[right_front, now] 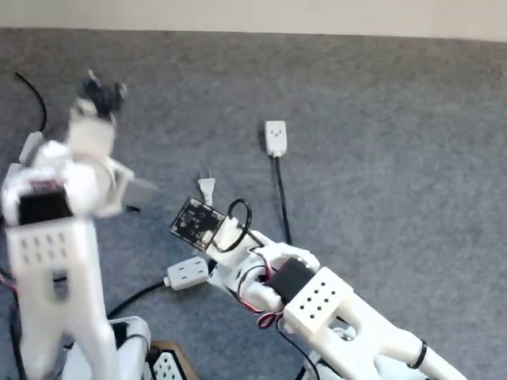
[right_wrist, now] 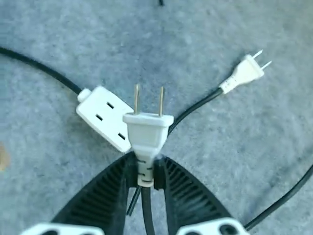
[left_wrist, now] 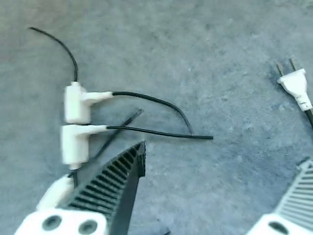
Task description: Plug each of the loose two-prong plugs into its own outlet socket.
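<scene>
White two-prong plug (right_wrist: 146, 129) sits clamped in the right gripper (right_wrist: 145, 169), partly hiding an outlet socket (right_wrist: 105, 120) behind it. Left gripper (left_wrist: 222, 161) gapes wide over grey carpet (left_wrist: 205, 58), one finger cut off at the frame edge, a loose plug (left_wrist: 295, 84) nearby.

— What lies under everything?
— A grey, felt-like table cover (right_front: 412, 134), running back to a pale strip (right_front: 317, 14) along the far edge.
— Anything else?
— A small brown corner (right_front: 188, 362) at the near edge. I cannot tell what it is.
</scene>
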{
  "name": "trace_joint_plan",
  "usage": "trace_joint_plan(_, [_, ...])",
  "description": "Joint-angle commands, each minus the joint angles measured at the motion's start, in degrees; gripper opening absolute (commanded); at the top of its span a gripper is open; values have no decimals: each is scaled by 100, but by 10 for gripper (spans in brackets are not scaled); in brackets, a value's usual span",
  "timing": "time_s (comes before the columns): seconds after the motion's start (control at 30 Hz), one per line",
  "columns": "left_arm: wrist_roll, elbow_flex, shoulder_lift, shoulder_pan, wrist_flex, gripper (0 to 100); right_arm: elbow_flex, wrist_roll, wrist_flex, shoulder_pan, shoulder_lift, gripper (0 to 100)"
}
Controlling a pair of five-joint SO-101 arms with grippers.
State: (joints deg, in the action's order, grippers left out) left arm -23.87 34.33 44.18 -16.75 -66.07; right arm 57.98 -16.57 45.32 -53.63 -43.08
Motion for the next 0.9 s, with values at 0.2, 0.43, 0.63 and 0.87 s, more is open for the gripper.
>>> trace_joint_plan(0.2, [703, 2422, 2835, 813, 440, 441, 725, 756, -1191, -22, -171, 5])
trace_joint_plan(0.43, [1231, 3240, 3758, 1341, 457, 441, 1147, 905, -1481, -31, -189, 5])
trace_joint_plan(0.63, [1240, 4075, 4101, 1332, 818, 440, 708, 923, -927, -66, -189, 5])
trace_joint_plan(0.87, [1248, 4409, 4092, 1332, 1248, 438, 48, 888, 48, -66, -989, 5])
